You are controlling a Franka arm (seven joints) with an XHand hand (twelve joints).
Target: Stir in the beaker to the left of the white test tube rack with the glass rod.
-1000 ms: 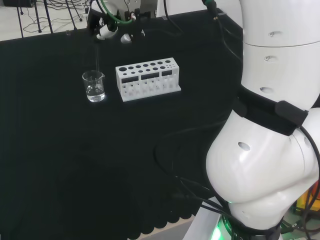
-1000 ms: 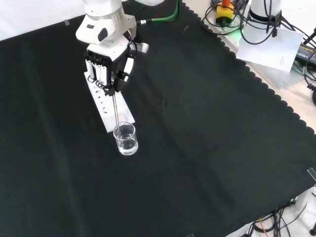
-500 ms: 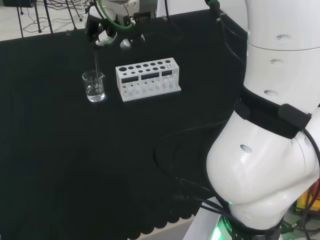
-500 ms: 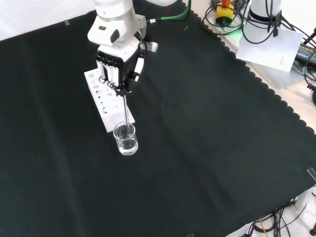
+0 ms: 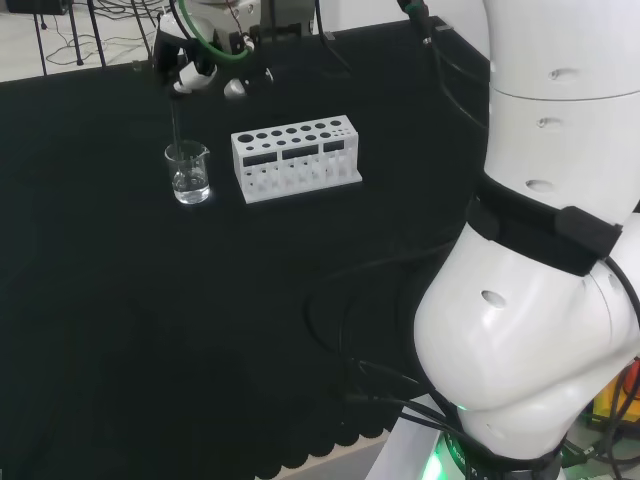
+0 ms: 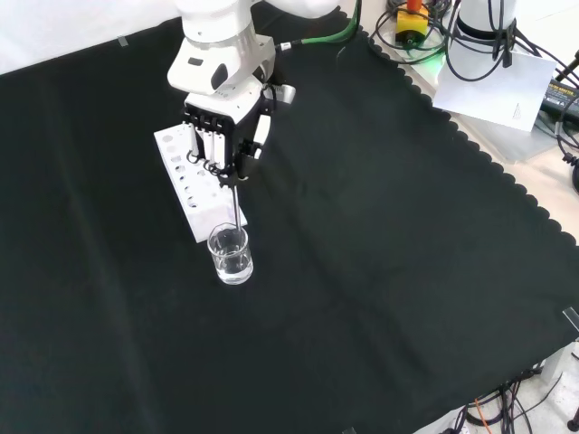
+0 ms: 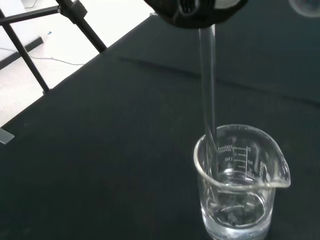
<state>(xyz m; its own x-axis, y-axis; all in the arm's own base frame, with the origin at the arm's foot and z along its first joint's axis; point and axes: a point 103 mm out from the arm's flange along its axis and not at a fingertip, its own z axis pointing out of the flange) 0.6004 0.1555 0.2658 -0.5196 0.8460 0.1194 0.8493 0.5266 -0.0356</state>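
Note:
A small clear glass beaker point(image 5: 188, 172) point(image 6: 230, 254) point(image 7: 239, 181) with a little clear liquid stands on the black cloth, just left of the white test tube rack point(image 5: 296, 158) point(image 6: 194, 192) in the head view. The hand point(image 5: 190, 62) point(image 6: 224, 136) hangs above the beaker, fingers curled round the top of a thin glass rod point(image 5: 176, 125) point(image 6: 236, 206) point(image 7: 209, 95). The rod slants down from the hand into the beaker. In the wrist view its lower end reaches the liquid near the beaker's wall.
The arm's big white links point(image 5: 540, 250) stand at the right of the head view. Cables and gear point(image 6: 461, 36) lie past the cloth's scalloped edge at the front view's upper right. A black tripod leg point(image 7: 30, 55) stands beyond the cloth in the wrist view.
The hand has moved left in the head view, toward the right and nearer in the front view. The rod has tilted with it, and its lower end stays in the beaker.

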